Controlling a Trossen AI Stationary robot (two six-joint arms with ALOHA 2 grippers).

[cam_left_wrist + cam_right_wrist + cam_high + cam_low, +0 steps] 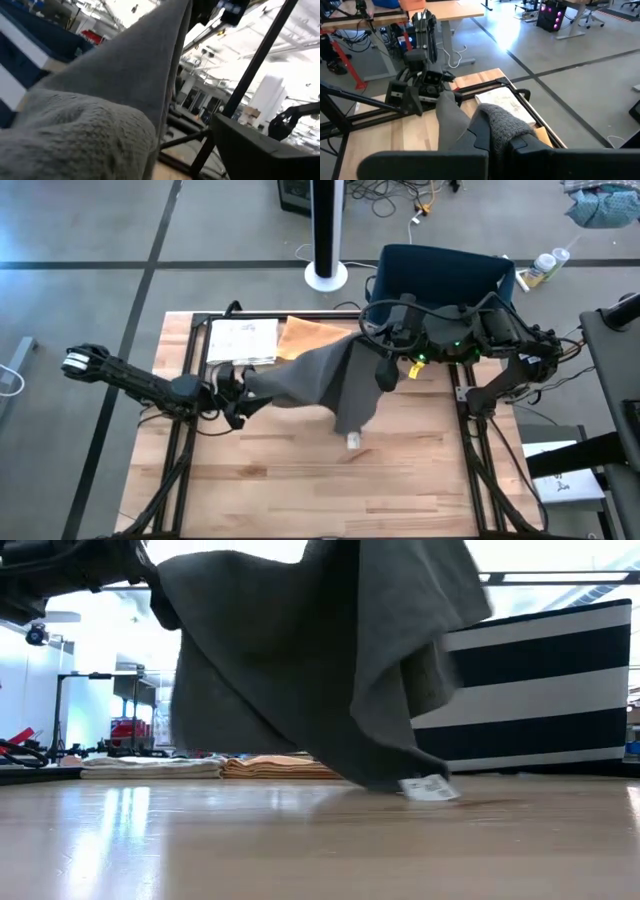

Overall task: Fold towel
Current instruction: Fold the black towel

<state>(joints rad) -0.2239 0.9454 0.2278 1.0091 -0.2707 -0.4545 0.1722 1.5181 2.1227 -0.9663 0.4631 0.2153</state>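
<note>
High view: towel (320, 375) hung between both tools above the surface (300, 480) — right tool (385, 370) pinched one corner, left tool (238, 385) at the other, grip unclear. Soft, limp — best held at corners.

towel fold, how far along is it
Early stage. Done: the grey towel is picked up, stretched in the air between both arms, one corner with its tag touching the table. In hand: the right end effector is shut on the towel; the left end effector is at its other end. Left: no fold is made yet.
</note>
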